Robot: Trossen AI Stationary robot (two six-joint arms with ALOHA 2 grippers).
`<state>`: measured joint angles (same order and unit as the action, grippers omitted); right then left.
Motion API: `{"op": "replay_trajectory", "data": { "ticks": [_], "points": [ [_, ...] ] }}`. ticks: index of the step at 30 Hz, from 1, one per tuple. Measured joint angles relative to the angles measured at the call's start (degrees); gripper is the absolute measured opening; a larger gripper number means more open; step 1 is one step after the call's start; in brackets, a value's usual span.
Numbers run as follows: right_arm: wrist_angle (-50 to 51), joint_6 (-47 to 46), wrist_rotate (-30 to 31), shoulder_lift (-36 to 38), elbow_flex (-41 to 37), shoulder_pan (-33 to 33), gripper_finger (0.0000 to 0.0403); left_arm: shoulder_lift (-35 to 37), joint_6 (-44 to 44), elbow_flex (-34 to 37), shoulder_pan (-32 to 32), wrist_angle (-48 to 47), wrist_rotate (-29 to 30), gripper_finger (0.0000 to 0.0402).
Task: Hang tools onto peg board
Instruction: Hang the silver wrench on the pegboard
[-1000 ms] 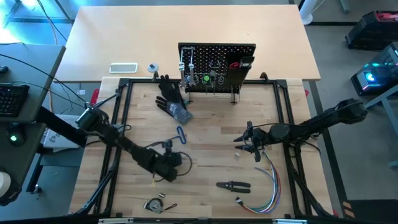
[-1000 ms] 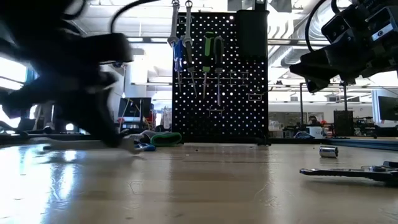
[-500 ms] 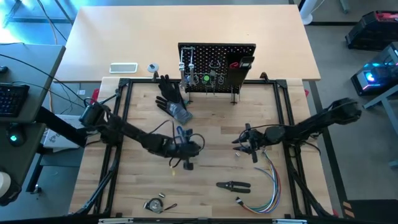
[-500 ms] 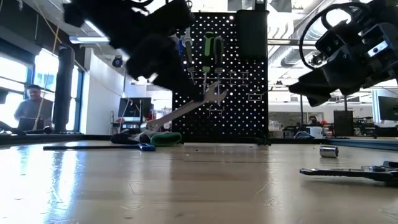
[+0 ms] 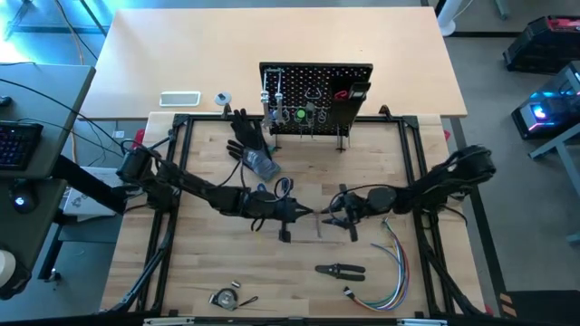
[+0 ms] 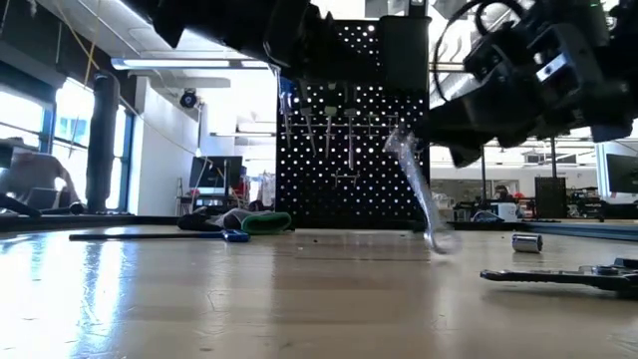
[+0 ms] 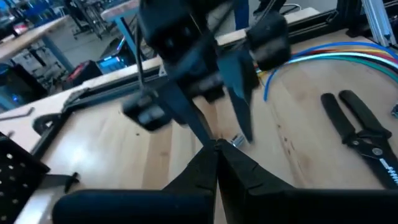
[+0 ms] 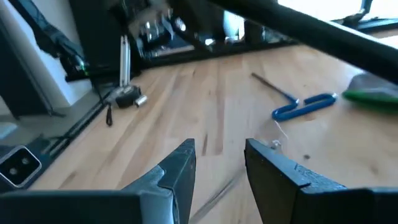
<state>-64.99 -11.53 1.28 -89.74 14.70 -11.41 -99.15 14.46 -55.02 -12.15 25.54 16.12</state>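
Here wrench (image 6: 419, 194) clamped in left hand (image 5: 304, 214), facing right hand (image 5: 337, 217).

One peg board (image 5: 316, 95), one black glove (image 5: 245, 136), one pliers (image 5: 340, 270), one wire bundle (image 5: 385, 272), one blue-handled hex key (image 8: 303, 106).

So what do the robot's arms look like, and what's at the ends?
Both arms are dark, nearly black, built from slim tube sections joined by chunky rounded joints. Each ends in a tool with two flat, pointed black fingers. The left tool and right tool look alike. The right fingers are wedge-shaped with a slightly shiny surface. Thin black cables loop near the right wrist. No markings are readable.
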Motion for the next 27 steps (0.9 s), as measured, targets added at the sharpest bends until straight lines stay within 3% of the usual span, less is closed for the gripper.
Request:
{"op": "replay_trajectory", "data": {
  "ticks": [9,13,17,21,27],
  "points": [
    [7.72,-2.2,3.51,-8.47,4.81,0.53,0.0134,0.48,-0.67,-0.52,1.33,-7.9,-1.57,0.0],
    [11.44,-1.7,-0.81,-8.94,6.27,-0.09,0.0134,0.38,0.73,-0.52,1.73,-14.9,-11.55,0.0],
    [21.45,-1.95,-3.51,-8.94,10.62,-1.8,0.0134,-1.69,2.99,-0.44,1.75,-18.04,-15.09,0.0003],
    [35.72,-1.23,-3.02,-8.94,17.2,-4.83,0.0134,-4.87,6.98,-0.44,1.25,-15.91,-17.98,0.0037],
    [45.53,-3.61,3.59,-8.94,22.58,-7.74,0.0134,-9.62,6.84,-0.44,1.49,-10.18,-18.2,0.0127]
  ]
}}
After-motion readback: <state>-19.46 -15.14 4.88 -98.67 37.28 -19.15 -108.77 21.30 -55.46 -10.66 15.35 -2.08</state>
